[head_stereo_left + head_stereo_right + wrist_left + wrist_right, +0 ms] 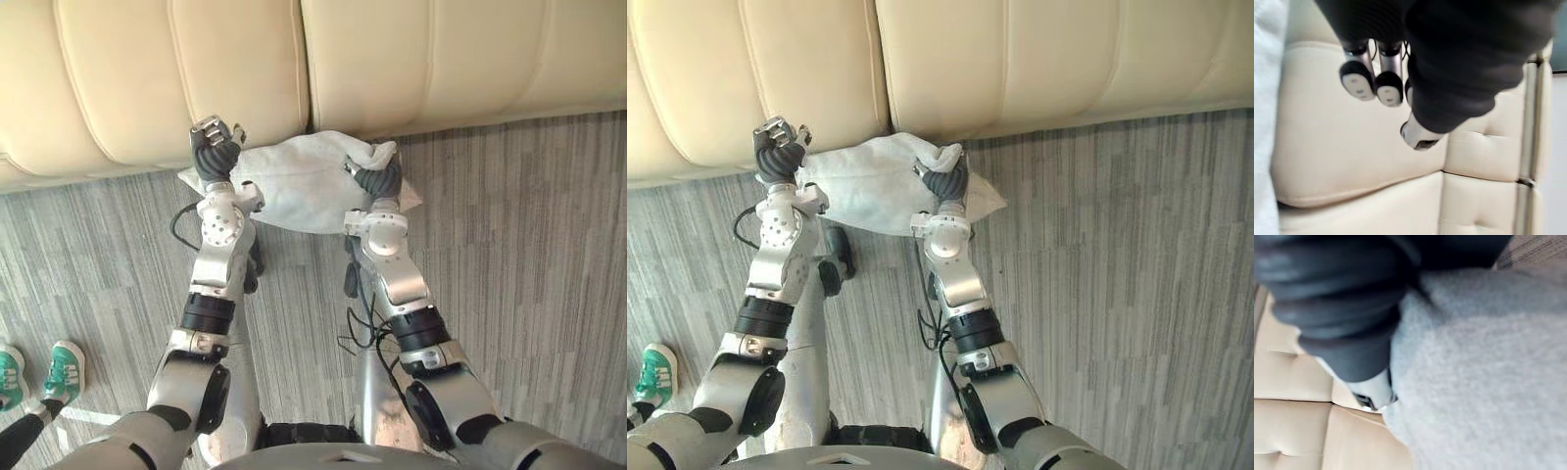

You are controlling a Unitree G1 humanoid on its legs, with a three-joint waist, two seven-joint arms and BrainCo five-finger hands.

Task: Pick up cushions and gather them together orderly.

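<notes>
- The white cushion (pixel 294 186) is at the upper centre of the frame, between both hands, in front of the cream sofa (pixel 147 78) and over the grey carpet (pixel 529 245).
- The left hand (pixel 214 149) is against the cushion's left end, clenched, with no cloth inside its fingers.
- The right hand (pixel 377 178) is sunk into the cushion's right end; I cannot tell its grip.

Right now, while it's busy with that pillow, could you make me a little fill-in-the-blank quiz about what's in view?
1. The cushion between the left hand and right hand is ____ in colour.
2. Behind it stands a cream ____.
3. The carpet is striped ____.
4. A person's green shoes show on the robot's ____ side.
Missing: white; sofa; grey; left.
</notes>
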